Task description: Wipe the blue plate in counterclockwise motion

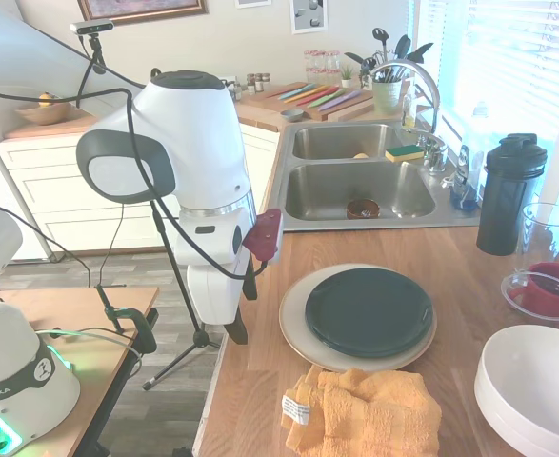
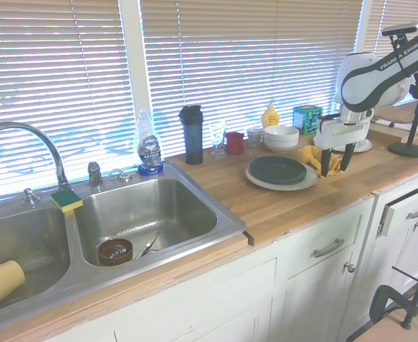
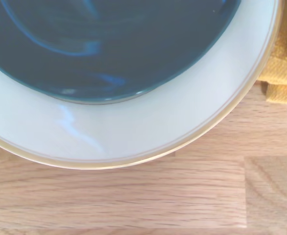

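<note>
- The blue plate sits centred on a larger cream plate, both on the wooden surface off to the side of the double sink.
- An orange cloth lies crumpled on the surface, touching the cream plate's near edge in the first exterior view; nothing rests on the blue plate.
- The claw hangs above the surface beside the cream plate, by the cloth, its two dark fingers pointing down with a clear gap between them and nothing held.
- The wrist view looks straight down on the blue plate's rim, the cream plate's band, bare wood and a corner of the cloth.
- Stacked white bowls, a red cup and a black shaker bottle stand past the plates, apart from them.
</note>
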Controlling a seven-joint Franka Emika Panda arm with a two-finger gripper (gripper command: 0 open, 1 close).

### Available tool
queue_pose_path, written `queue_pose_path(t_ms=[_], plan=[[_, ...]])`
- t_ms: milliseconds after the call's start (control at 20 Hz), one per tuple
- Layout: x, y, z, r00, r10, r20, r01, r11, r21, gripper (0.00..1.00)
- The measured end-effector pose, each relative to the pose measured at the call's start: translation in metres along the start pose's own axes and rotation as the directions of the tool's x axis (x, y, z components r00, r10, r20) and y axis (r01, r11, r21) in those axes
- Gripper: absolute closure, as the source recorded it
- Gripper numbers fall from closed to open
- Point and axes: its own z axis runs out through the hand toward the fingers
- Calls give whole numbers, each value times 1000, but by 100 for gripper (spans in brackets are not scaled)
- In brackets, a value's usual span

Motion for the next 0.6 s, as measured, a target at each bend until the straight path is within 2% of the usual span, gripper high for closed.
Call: queue_pose_path(t_ms=[600], plan=[[10, -12, 9, 997, 74, -2, -74, 997, 3, 0]])
